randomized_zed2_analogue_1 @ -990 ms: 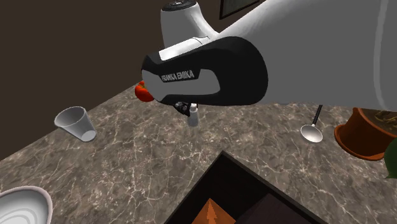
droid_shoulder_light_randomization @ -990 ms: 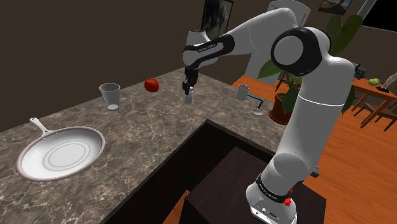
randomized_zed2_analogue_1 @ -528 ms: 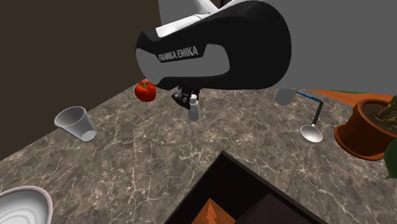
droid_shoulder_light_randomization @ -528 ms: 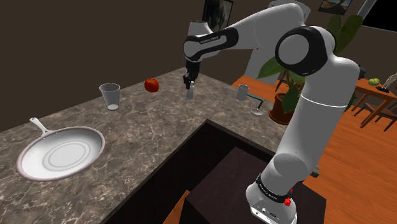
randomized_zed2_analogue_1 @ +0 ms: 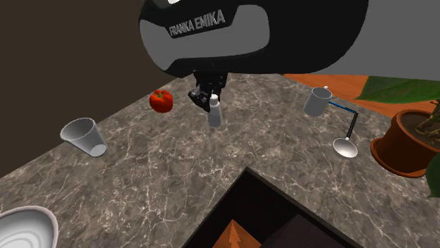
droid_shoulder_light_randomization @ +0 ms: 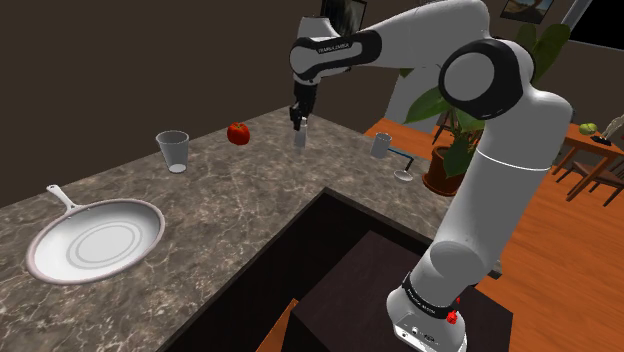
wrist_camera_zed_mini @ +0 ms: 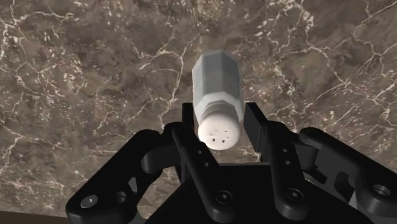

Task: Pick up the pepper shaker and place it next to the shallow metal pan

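Pinching small white faceted pepper shaker (wrist_camera_zed_mini: pixel 216 89) at capped end, black two-finger gripper (wrist_camera_zed_mini: pixel 219 124) was clamped tight. I saw shaker hanging in air near red tomato (droid_shoulder_light_randomization: pixel 238 133), off dark marbled counter (droid_shoulder_light_randomization: pixel 230 210). Shallow white long-handled pan (droid_shoulder_light_randomization: pixel 95 245) lay well apart from tomato, beyond clear cup (droid_shoulder_light_randomization: pixel 173 150).

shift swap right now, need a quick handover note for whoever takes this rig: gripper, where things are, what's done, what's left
Gripper: shut on the pepper shaker, clasped near its cap.
Shaker: appears lifted off the counter, close to the red fruit.
Pan: on the counter toward the shoulder view's lower left, well apart from the shaker.
Done: grasp and pick.
Left: carry the shaker over to the pan, set it down upright beside it, release.
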You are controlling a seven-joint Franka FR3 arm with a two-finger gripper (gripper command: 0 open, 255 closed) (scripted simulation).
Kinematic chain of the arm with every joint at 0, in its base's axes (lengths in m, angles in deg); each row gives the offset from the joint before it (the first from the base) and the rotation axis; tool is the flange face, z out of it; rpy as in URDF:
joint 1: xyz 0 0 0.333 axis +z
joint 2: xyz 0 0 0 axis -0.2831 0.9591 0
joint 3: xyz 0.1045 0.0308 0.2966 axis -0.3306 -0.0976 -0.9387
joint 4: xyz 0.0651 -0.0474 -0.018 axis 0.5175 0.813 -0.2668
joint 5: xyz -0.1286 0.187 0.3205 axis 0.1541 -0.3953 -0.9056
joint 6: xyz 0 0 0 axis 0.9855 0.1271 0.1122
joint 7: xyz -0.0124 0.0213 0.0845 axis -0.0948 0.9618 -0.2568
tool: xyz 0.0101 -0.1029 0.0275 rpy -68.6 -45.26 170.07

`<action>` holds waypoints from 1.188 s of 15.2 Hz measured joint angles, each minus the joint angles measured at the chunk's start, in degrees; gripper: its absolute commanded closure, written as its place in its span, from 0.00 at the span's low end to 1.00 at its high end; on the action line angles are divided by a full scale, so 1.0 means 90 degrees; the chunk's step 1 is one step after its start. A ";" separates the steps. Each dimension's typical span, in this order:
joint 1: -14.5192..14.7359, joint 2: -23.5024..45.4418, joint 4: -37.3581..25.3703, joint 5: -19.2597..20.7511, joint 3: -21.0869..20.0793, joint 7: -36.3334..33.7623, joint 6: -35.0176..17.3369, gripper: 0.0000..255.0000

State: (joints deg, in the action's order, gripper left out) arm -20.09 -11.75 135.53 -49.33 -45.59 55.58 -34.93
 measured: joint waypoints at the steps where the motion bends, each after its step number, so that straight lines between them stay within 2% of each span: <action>1: 0.0002 -0.0018 -0.0091 -0.0002 -0.0002 0.0006 0.0109 1.00; 11: 0.0006 -0.0078 -0.0813 -0.0022 -0.0004 0.0069 0.0886 1.00; 18: 0.0486 -0.0542 -0.0280 0.0112 -0.0377 -0.0803 0.0904 1.00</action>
State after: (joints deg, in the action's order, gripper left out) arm -15.71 -16.62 133.01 -48.32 -48.99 48.35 -26.79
